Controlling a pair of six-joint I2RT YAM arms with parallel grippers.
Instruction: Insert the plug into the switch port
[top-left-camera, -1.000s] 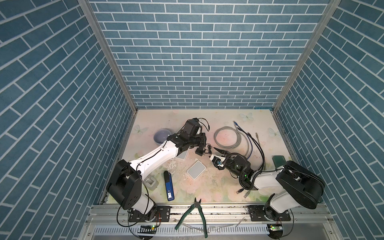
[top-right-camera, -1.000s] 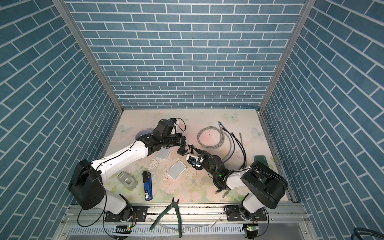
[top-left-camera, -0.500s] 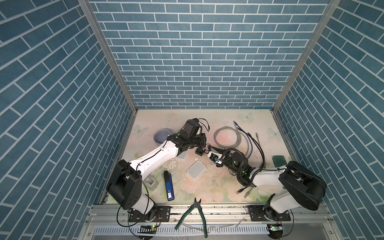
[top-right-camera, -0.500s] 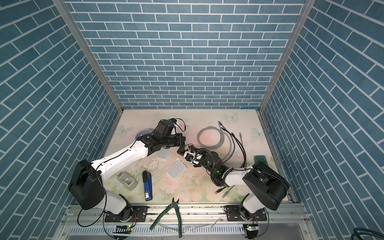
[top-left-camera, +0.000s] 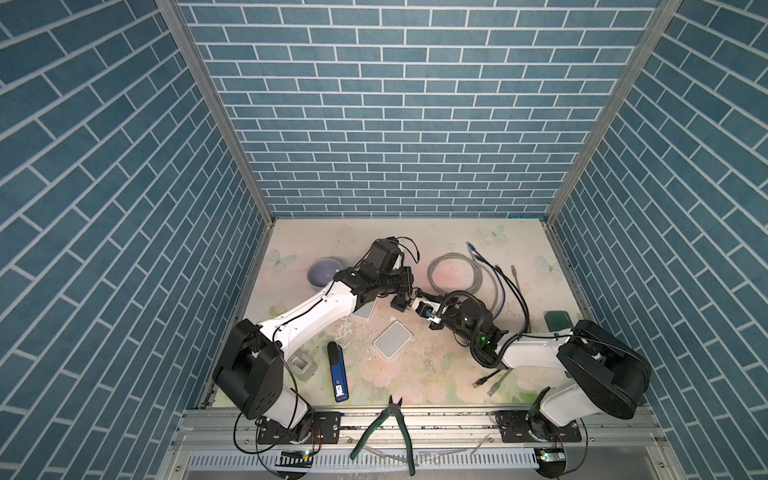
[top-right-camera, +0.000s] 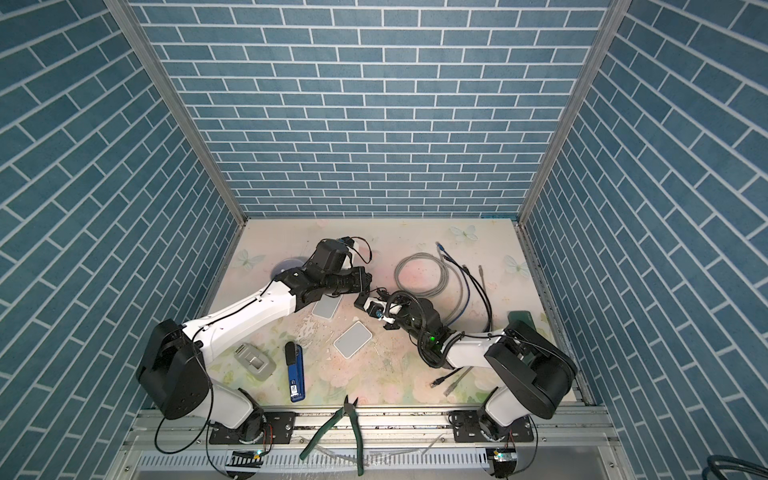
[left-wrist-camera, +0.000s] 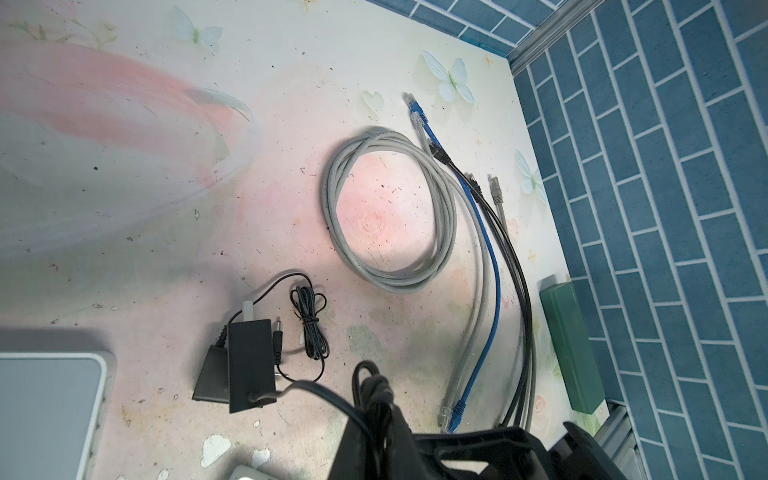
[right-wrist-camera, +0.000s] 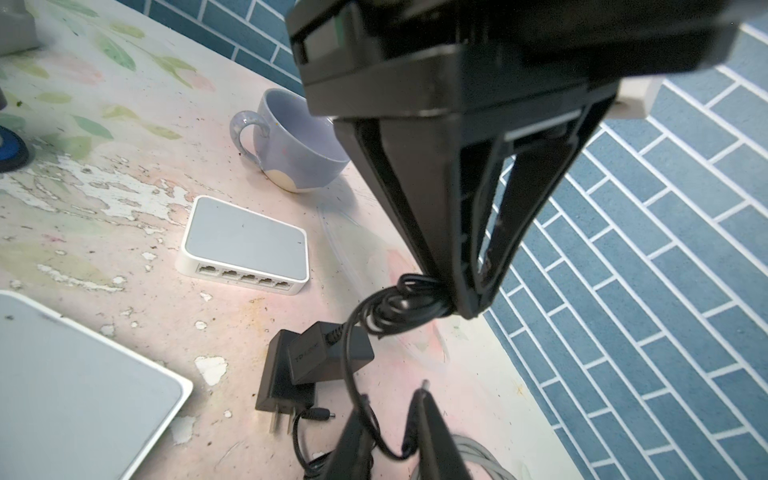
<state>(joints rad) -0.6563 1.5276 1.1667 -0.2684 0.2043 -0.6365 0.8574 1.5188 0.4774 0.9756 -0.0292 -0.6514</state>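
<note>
Right wrist view: the left gripper (right-wrist-camera: 461, 299) is clamping the bundled cord (right-wrist-camera: 405, 309), with the adapter (right-wrist-camera: 328, 353) just below. My right gripper (right-wrist-camera: 395, 436) is standing slightly open, cord passing between its fingers (right-wrist-camera: 432, 440). The plug (right-wrist-camera: 318, 414) is sitting loose beside the adapter, well apart from the switch (right-wrist-camera: 245, 245). A mug (right-wrist-camera: 291, 158) is standing just behind that.

Left wrist view: cables (left-wrist-camera: 395, 284) and a green box (left-wrist-camera: 571, 345) are crowding the wall (left-wrist-camera: 665, 208) side.

Both top views: I am seeing the switch at nine o'clock of the grippers, half under the left arm (top-left-camera: 316, 316). A second switch (top-left-camera: 392, 340) is lying at seven, and open mat (top-left-camera: 415, 245) at twelve and six.
</note>
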